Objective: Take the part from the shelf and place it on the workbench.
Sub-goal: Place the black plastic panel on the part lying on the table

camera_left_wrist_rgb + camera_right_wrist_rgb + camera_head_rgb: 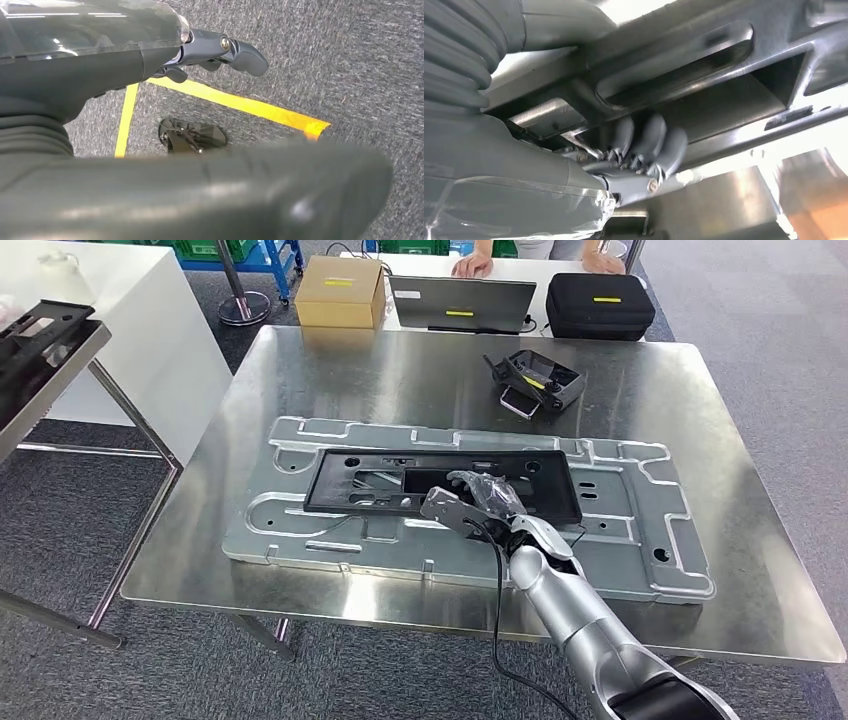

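The black frame-shaped part (pixel 340 485) lies flat on a silver moulded plate (pixel 640 530) in the middle of the metal workbench (pixel 400 370). My right hand (pixel 485 502) rests on the part's near long edge, its wrist camera's bracket jutting out to the left over the plate. In the right wrist view its fingers (pixel 649 145) are by a bar of the part (pixel 704 75), but it does not grip the part. My left hand (pixel 150 55) hangs over grey carpet with its fingers straight and holds nothing.
A black controller (pixel 535 380) sits on the bench behind the plate. Beyond it a table carries a cardboard box (pixel 340 292), a laptop (pixel 462 303) and a black case (pixel 600 305), with a person's hands (pixel 472 265) there. The shelf (pixel 45 360) stands at far left.
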Tool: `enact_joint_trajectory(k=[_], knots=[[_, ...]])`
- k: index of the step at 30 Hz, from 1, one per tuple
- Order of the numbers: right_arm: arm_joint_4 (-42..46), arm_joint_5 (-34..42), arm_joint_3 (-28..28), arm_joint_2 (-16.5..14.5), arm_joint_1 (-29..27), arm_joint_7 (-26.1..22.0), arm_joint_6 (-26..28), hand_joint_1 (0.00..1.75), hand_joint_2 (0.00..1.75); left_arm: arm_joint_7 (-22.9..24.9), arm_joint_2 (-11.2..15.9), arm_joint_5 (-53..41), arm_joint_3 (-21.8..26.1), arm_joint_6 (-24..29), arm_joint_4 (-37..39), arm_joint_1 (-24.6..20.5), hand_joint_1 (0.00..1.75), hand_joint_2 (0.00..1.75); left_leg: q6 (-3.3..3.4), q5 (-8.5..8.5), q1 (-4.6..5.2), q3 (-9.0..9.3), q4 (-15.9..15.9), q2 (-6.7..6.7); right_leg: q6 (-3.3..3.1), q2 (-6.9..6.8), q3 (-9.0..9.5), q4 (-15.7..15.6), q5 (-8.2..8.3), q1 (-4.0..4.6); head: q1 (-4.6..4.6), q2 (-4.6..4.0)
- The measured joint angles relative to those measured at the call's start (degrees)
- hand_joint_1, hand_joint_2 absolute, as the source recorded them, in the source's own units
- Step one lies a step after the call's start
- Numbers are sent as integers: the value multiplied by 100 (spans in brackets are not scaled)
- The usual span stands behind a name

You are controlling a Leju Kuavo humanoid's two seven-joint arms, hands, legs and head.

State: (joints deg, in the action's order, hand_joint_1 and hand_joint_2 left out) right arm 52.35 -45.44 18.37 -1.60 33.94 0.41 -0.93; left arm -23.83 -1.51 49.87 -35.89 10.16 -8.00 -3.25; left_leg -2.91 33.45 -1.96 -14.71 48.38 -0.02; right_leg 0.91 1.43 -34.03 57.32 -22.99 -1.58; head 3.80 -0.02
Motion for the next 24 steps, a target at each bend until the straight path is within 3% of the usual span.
enact_joint_trajectory(k=[9, 13, 16, 21, 24], knots=[[-22, 145, -84, 7, -120, -99, 50, 0, 175, -13, 0, 55, 0, -27, 0, 1, 0, 0, 0, 1, 5, -1, -6, 4, 1, 1, 3, -18, -3, 8, 0, 0], [280, 367, -235, 10, -334, -382, 338, 0, 175, -16, 0, 97, 0, -26, 0, 7, 0, 0, 0, 1, 6, -5, -5, 0, 1, -6, 2, -20, -3, 6, 0, 0], [967, 883, -480, 13, -674, -933, 798, 0, 175, -34, 1, 107, 0, -19, 0, 26, 0, 0, 0, 1, 6, -13, -5, -3, 1, -9, -6, -20, -3, 4, 0, 0], [2714, 2348, -1032, 29, -1277, -2453, 2031, 0, 175, -64, 8, 56, -62, -7, 0, 31, 0, 0, 1, 2, 7, -19, -7, -4, 7, -11, -11, -20, -7, 4, 0, 0], [3851, 3293, -1248, 116, -1706, -3084, 2359, 0, 175, -82, 14, 79, -105, 14, 0, 32, 0, 0, 5, 6, 7, -19, -8, -4, 7, -11, -11, -22, -8, 3, 0, 0]])
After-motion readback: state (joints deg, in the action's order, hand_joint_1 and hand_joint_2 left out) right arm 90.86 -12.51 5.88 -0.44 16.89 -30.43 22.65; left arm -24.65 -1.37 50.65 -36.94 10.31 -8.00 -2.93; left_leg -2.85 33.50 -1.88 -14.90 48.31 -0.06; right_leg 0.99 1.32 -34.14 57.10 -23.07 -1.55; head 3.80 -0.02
